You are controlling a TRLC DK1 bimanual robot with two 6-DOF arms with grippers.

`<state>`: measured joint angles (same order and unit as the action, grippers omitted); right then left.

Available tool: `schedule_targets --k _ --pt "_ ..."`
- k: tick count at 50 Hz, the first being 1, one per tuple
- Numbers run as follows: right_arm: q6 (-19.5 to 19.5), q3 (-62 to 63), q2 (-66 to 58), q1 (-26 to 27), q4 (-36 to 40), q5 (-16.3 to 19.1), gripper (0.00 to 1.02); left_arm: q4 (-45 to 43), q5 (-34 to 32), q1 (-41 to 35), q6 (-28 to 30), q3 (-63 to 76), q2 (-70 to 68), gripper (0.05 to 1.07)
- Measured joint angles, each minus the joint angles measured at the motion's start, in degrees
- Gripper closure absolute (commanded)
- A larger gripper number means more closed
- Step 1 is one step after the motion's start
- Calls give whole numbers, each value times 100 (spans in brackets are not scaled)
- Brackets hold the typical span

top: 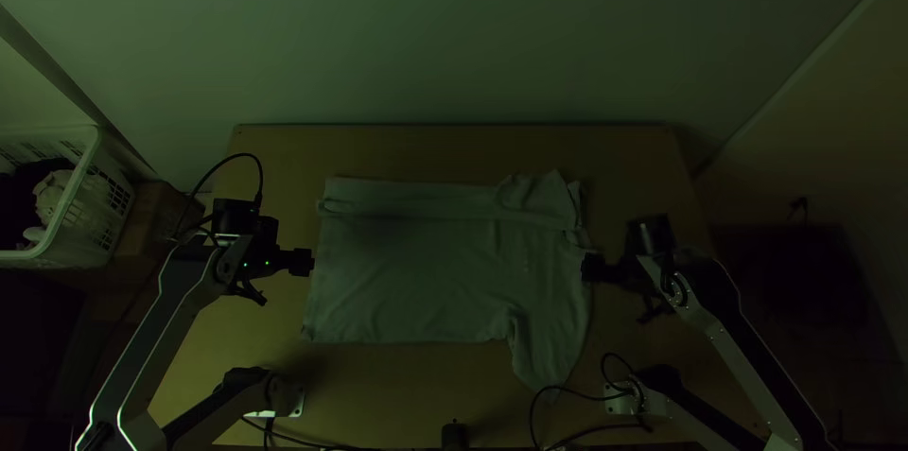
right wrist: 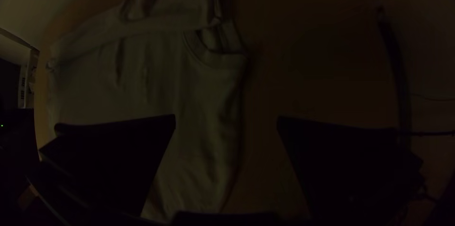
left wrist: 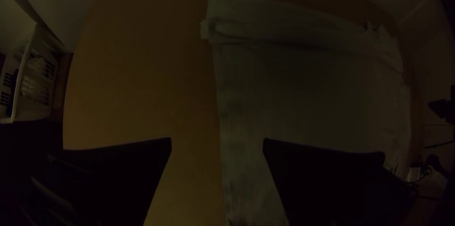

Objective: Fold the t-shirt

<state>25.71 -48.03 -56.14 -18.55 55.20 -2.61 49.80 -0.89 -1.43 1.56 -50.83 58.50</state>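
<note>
Locate t-shirt (top: 416,271) at mid-table, laid lengthwise, with hem (top: 310,304) toward the left arm and collar (right wrist: 208,60) toward the right arm. Rate the fold as early-stage: judge the far side as turned inward once, from the long band (top: 407,198) along that edge and the bunched fabric (top: 539,196) at its collar end. Treat as remaining: turning in the near side together with near sleeve (top: 549,347), extended toward the table's near edge; then folding across the length. Expect wrinkles near the collar to need smoothing.

Note left gripper (top: 311,263) at the hem end, with fingers spread apart on either side of the hem line and without cloth pinched. Note right gripper (top: 586,268) at the collar end, likewise with fingers spread and without a grip.

Identify the work surface as light wooden table (top: 426,144), dimly lit, with bare wood around the cloth. Observe pale wall (top: 426,35) beyond the far edge; small dark object (top: 454,436) at the near edge, between the arm bases; looped black cables (top: 572,389) by the right base. Beyond the left side, observe pale slatted basket (top: 66,215) with dark and light items inside, beside brown box (top: 144,224).
</note>
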Motion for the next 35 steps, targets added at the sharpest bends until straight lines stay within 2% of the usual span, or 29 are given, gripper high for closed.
schedule_targets --k 12,19,26,35 --pt "551 116 236 -372 796 498 7 1123 0 116 -28 17 -28 19" --pt "885 247 280 -396 1064 833 7 1641 2 -2 -48 114 -28 19" --pt "1008 422 273 -396 1198 1054 7 1746 160 -286 -44 396 -28 19" --pt "1005 651 168 -396 1224 1169 7 1770 457 -796 278 800 59 19"
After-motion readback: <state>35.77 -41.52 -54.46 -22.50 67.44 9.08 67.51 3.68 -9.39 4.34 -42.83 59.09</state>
